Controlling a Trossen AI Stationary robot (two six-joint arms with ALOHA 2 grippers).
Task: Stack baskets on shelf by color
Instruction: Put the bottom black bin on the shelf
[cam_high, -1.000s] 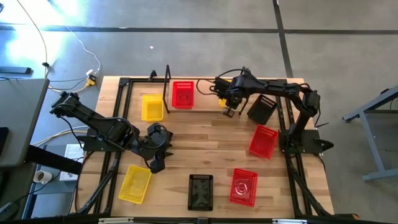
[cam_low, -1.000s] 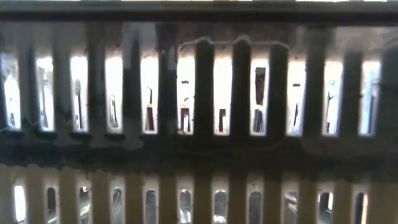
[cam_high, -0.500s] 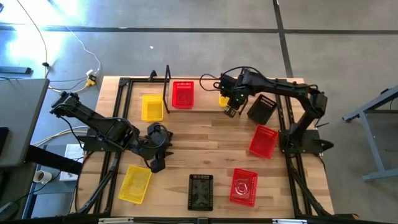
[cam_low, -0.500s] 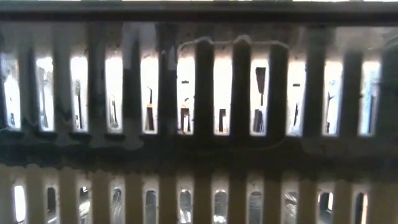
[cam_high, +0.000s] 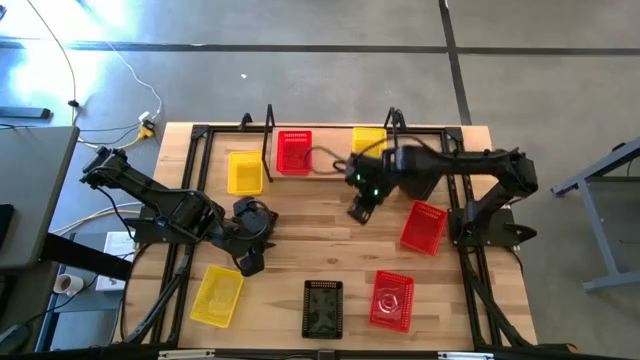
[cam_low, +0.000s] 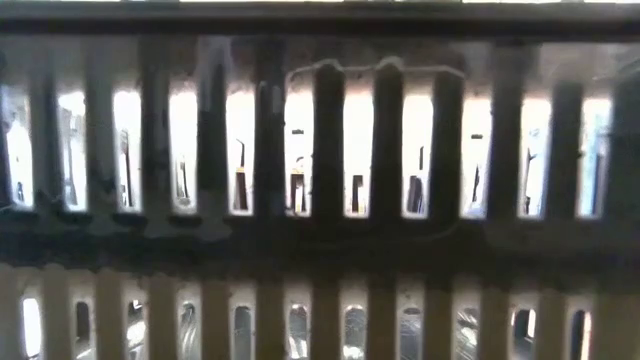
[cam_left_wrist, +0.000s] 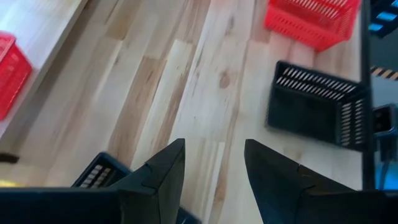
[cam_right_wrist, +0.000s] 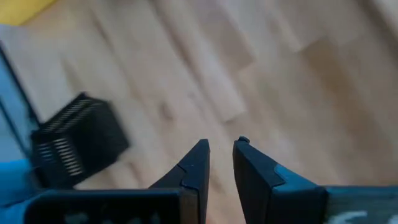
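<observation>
Your right gripper (cam_high: 361, 210) has left the shelf (cam_high: 322, 172) and moved back over the table; its fingers are a little apart and hold nothing. The yellow basket (cam_high: 369, 140) now sits on the shelf beside the red basket (cam_high: 293, 152). Your left gripper (cam_high: 250, 262) waits, fingers apart.

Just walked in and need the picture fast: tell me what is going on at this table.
Two arms are sorting baskets onto the shelf. A red basket and a yellow basket sit on it. The right gripper hangs empty over bare tabletop beside the shelf, fingers slightly apart. The left gripper waits open near a black basket. Other baskets lie scattered on the table.
</observation>
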